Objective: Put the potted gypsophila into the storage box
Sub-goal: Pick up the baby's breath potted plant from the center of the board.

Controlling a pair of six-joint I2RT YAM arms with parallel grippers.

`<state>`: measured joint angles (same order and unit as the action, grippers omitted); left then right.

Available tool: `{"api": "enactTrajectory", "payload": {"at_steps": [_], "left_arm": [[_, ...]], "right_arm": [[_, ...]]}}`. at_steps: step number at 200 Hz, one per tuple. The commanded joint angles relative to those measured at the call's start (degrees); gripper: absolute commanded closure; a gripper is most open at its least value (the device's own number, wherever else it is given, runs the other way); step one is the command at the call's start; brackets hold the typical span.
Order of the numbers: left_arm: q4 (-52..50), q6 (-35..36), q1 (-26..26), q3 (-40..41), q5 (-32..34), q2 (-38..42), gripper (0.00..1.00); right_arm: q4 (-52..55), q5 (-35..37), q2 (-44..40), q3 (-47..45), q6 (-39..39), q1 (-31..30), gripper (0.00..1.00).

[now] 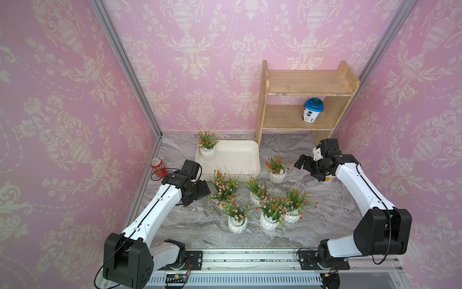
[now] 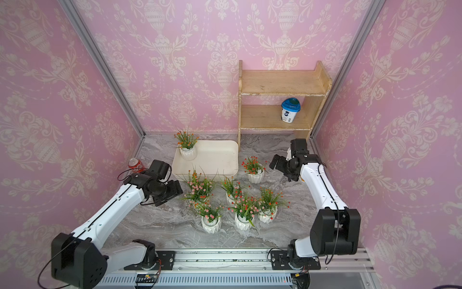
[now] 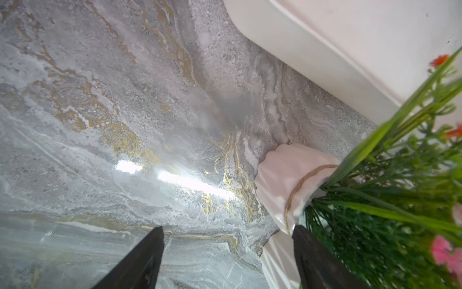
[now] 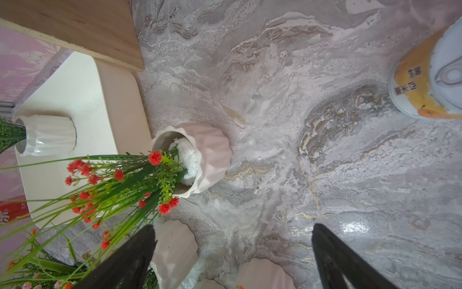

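Table [image 1: 195, 225] of grey marble pattern carries everything, and six of the seven potted plants [image 1: 271, 210] crowd its middle within reach of both arms; I take them as stock waiting to be moved. The wooden shelf [image 1: 300, 85] stands against the back wall, away from the working area. The storage box [image 1: 252, 160] lies flat just behind the plants, so each carry should be short. The left gripper [image 3: 228, 229] sits low beside the leftmost plant [image 1: 223, 187], the pink-flowered one. Its jaws stand well apart with only bare table between them and the fingers still short of the pot, gripping nothing, probably lining up to take the pot by its wall. The right gripper [image 4: 233, 229] hangs spread wide and empty near the red-flowered plant [image 1: 277, 172] by the box's right corner, likely its next pick.

Of the containers, the shelf holds one white tub [image 1: 312, 110] with a blue lid on its lower board. The box holds a single plant [image 1: 207, 150], upright in its far left corner, the rest of its floor free. Each ribbed white pot holds green sprigs; the red-flowered one also shows white filler. A red drinks can [image 1: 158, 168] stands at the table's left edge and a yellow tin [image 4: 425, 82] near the right gripper, neither part of the job.
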<state>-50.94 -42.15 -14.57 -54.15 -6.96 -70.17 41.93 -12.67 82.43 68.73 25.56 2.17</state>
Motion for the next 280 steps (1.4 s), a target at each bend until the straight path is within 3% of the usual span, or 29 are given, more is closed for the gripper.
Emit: {"api": "enactTrajectory", "payload": {"at_steps": [1,190,224,280], "left_arm": [[3.89,-2.23,-1.68,-0.15,-1.61,-1.55,0.18],[5.67,-2.26,-8.10,-0.69,1.86,-8.22,0.32],[5.67,-2.15,-8.85,-0.78,2.29,-9.43,0.44],[6.39,-1.88,-9.77,-0.78,2.39,-11.01,0.47]], "right_arm": [[-0.55,-0.24,-1.93,-0.88,0.45,0.28,0.00],[-1.67,-0.51,-1.05,-2.78,0.19,0.28,0.01],[-1.77,-0.46,-1.12,-3.18,0.02,0.28,0.00],[-2.03,-0.36,-1.13,-3.61,-0.07,0.33,0.00]]}}
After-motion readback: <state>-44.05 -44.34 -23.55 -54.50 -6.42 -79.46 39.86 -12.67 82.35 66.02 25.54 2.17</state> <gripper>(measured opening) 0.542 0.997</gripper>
